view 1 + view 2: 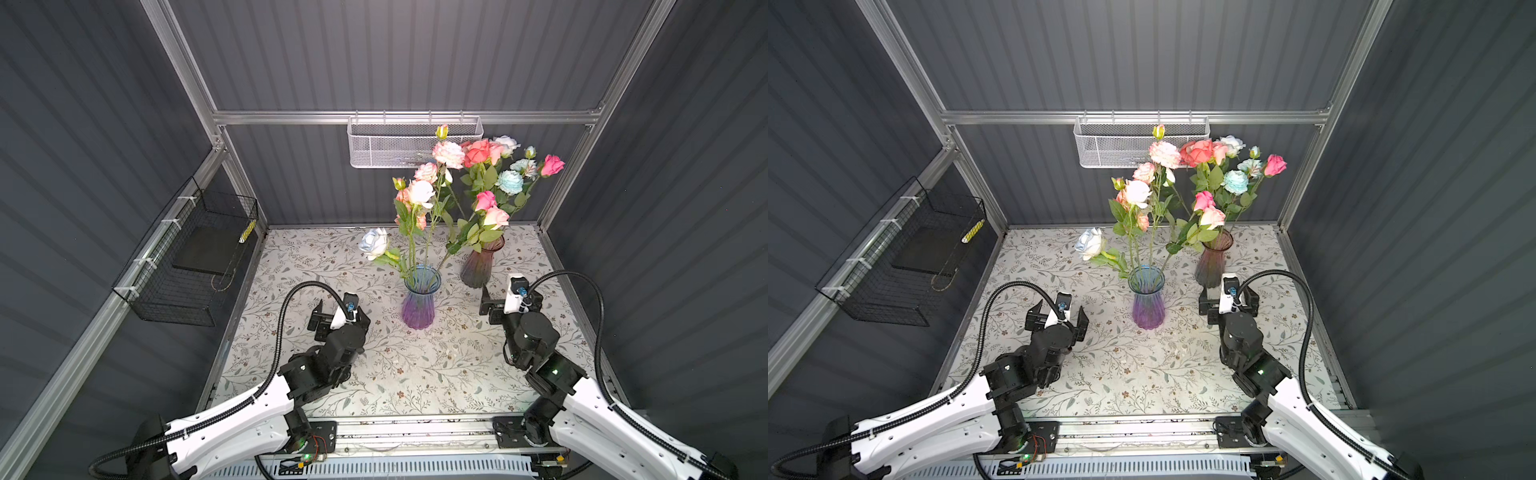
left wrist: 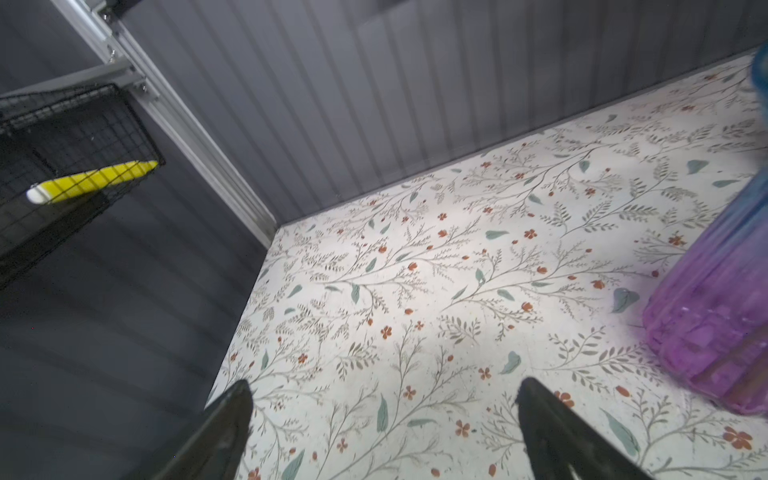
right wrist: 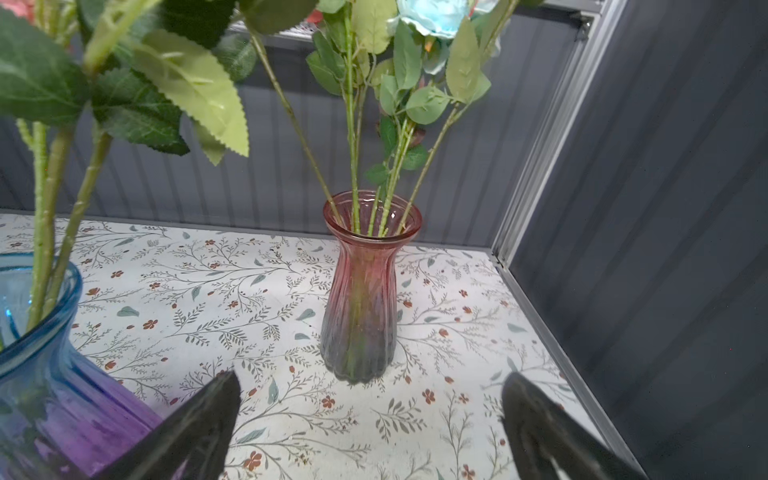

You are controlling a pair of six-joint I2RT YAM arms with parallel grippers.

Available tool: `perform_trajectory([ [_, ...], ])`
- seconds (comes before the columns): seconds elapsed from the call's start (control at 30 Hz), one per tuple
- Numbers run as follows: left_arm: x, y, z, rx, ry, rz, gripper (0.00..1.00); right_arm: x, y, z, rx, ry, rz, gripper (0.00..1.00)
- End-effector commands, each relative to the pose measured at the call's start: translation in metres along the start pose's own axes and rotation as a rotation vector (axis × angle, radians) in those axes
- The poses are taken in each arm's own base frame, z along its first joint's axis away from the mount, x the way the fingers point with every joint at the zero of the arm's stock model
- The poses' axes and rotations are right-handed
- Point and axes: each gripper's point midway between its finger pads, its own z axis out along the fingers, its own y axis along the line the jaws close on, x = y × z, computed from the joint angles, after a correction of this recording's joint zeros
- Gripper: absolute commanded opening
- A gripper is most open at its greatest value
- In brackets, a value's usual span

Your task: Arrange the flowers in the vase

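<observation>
— Black fingers of your left end effector stand wide with nothing between them, only bare surface below. Your right end effector is just as wide and just as empty.

— So where are your flowers? None lies on the surface that I can see. Every stem stands in glass: some in the blue-and-purple vase near your left end effector, on the side toward the other arm, the rest in the pink vase straight ahead of your right one.

— That's why you hold nothing, I'd judge: nothing is left to pick up, so the job looks done or nearly so. One pale blue rose leans low over the blue-and-purple rim, out beyond your left end effector; tidy it if you like.

— Mind your room, then. Between your two end effectors stands the blue-and-purple vase. Ahead of the right one, leaves hang low over the approach, and the pink vase sits nearer the back wall and the corner post, so go in from above the rim, not sideways.

— Outward from your left end effector, the side wall carries a black wire basket, well apart from you. Far ahead, a white mesh basket hangs behind the tallest blooms; lifting a stem high could brush it.
</observation>
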Motion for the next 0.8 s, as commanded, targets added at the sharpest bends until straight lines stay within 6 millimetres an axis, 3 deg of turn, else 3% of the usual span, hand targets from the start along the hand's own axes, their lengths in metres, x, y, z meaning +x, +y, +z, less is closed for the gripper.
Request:
perform_trajectory([
  [0.0, -0.014, 0.016, 0.007, -0.033, -0.127, -0.070, 1.00, -0.007, 0.012, 0.007, -0.059, -0.102, -0.024, 0.99],
  [0.17, 0.024, 0.070, 0.029, -0.260, -0.157, -0.223, 1.00, 0.001, -0.006, 0.028, 0.008, -0.140, -0.033, 0.99],
  [0.27, 0.045, 0.096, 0.038, -0.390, -0.127, -0.218, 1.00, 0.018, -0.022, 0.039, 0.066, -0.103, -0.086, 0.99],
  [0.47, 0.082, 0.105, 0.069, -0.416, -0.008, -0.148, 1.00, 0.056, -0.054, 0.042, 0.165, -0.050, -0.076, 0.99],
  [0.63, 0.113, 0.110, 0.089, -0.425, 0.033, -0.185, 1.00, 0.072, -0.060, 0.043, 0.177, -0.039, -0.058, 0.99],
  [0.77, 0.115, 0.103, 0.110, -0.360, 0.015, -0.197, 1.00, 0.089, -0.057, 0.053, 0.126, -0.013, -0.010, 0.99],
])
